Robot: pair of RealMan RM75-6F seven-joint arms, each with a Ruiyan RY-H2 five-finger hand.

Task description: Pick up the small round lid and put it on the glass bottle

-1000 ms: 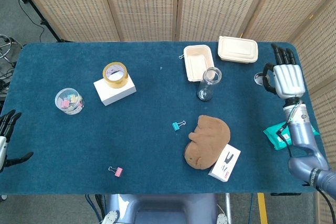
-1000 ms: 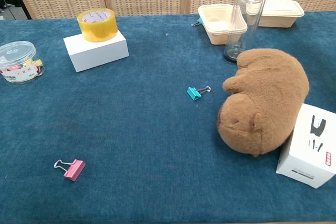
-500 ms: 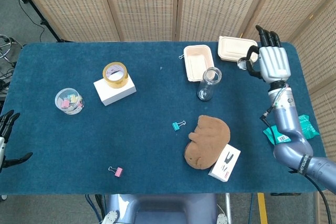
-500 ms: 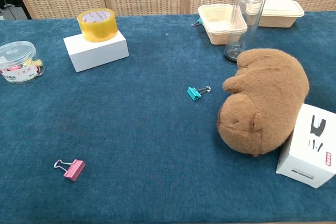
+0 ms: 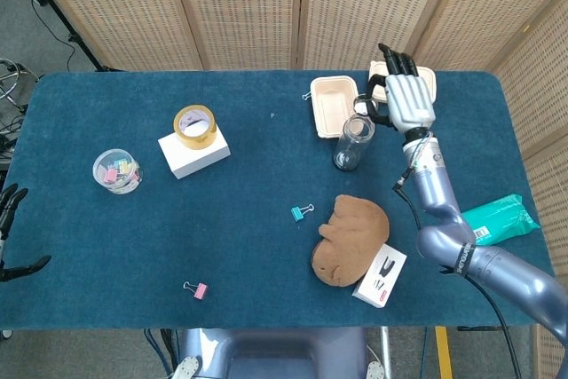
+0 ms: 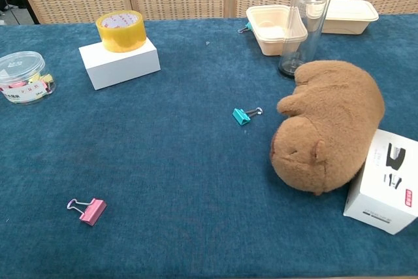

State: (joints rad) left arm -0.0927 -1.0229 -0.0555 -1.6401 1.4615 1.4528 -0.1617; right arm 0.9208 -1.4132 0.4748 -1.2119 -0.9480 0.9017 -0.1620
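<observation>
The clear glass bottle (image 5: 351, 143) stands upright and uncapped at the table's centre right; the chest view shows the bottle (image 6: 305, 23) in front of the trays. My right hand (image 5: 408, 100) hovers just right of and above its mouth. It pinches the small round lid (image 5: 365, 105) between thumb and a finger, with the other fingers straight. The lid hangs close to the bottle's rim, slightly behind it. My left hand (image 5: 7, 201) shows at the far left edge, fingers apart, holding nothing. Neither hand appears in the chest view.
An open beige tray (image 5: 335, 105) and a closed one (image 5: 401, 82) lie behind the bottle. A brown plush (image 5: 351, 239) and a white box (image 5: 380, 276) sit in front. Tape roll (image 5: 194, 124), clip jar (image 5: 116, 170), teal clip (image 5: 299, 212), pink clip (image 5: 197, 289), teal packet (image 5: 501, 217).
My right hand has carried the lid left from the table's right edge, past the closed tray, up to the bottle's mouth. The teal packet is now uncovered. The left hand barely shifted.
</observation>
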